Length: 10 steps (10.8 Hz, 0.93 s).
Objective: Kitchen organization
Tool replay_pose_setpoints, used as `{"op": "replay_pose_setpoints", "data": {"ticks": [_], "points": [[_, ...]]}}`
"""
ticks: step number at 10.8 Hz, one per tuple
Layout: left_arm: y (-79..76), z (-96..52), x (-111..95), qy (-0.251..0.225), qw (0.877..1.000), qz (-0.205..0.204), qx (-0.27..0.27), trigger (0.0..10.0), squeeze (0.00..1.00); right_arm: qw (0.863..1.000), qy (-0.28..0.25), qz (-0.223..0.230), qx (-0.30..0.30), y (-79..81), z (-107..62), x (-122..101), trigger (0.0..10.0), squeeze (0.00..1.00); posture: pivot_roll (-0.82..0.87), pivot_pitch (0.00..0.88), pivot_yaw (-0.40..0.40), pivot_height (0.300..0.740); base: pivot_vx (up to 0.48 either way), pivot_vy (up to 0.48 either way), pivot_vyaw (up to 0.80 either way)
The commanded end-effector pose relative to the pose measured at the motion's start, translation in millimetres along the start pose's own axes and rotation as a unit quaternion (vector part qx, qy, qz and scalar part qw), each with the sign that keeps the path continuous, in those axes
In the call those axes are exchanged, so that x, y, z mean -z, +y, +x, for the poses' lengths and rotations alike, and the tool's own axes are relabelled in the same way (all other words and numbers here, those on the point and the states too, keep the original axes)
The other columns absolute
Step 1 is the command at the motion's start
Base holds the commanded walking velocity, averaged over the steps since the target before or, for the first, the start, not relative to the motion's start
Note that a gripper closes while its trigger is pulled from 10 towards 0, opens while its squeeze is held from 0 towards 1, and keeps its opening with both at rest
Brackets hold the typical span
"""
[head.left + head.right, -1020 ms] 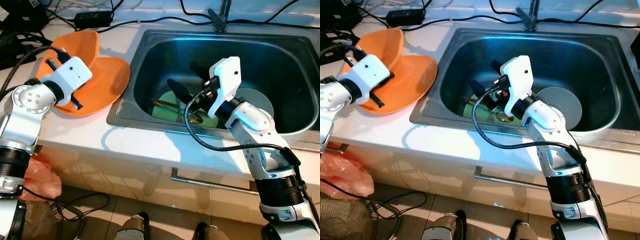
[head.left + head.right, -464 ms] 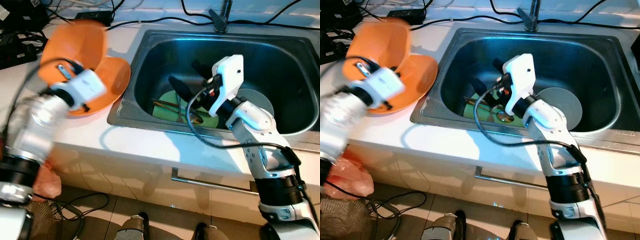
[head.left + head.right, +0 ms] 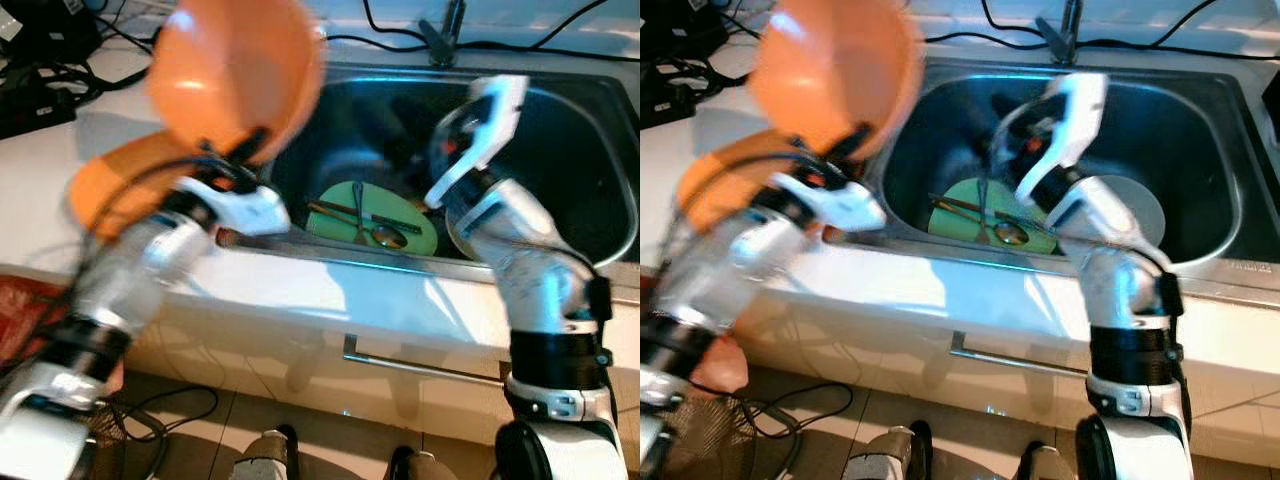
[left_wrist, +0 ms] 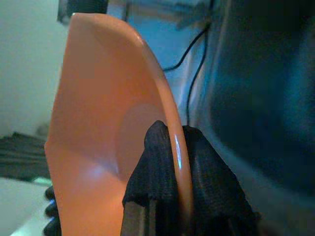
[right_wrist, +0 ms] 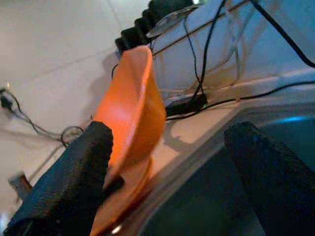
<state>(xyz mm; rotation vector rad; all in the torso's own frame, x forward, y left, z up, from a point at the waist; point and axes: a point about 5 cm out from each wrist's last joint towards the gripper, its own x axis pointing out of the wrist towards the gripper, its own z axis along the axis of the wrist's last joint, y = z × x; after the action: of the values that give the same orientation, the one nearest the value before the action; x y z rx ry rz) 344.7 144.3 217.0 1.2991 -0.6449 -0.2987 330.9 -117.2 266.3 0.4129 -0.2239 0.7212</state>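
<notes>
Left tool (image 4: 170, 167) clamped on orange bowl (image 3: 235, 70) rim, raised beside sink (image 3: 590, 110). Right tool (image 5: 167, 167) wide, empty. Second orange bowl (image 3: 110, 185) on tabletop (image 3: 330, 300); green plate (image 3: 375, 215), utensils (image 3: 365, 220) unsorted in sink.

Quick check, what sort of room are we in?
Most likely a home kitchen: a steel sink set in a white counter, a green plate with cutlery inside, and an orange bowl held by the left gripper.
</notes>
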Motion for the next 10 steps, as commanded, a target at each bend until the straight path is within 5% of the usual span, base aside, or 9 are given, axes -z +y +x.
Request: {"op": "replay_pose_setpoints", "data": {"ticks": [1, 10], "points": [[4.6, 3.9, -4, -0.018, 1.000, 0.011, -0.018, 0.0, 0.00, 1.000, -0.011, 0.008, -0.015, 8.1, 2.2, -8, 10.0, 0.00, 0.12, 0.178, 0.090, 0.740, 0.000, 0.000, 0.00], [-25.5, 23.9, -66, -0.129, 0.991, -0.011, -0.026, 0.0, 0.00, 0.999, 0.017, 0.021, 0.021, 5.3, 14.1, -6, 10.0, 0.00, 0.12, 0.183, 0.096, 0.740, 0.000, 0.000, 0.00]]}}
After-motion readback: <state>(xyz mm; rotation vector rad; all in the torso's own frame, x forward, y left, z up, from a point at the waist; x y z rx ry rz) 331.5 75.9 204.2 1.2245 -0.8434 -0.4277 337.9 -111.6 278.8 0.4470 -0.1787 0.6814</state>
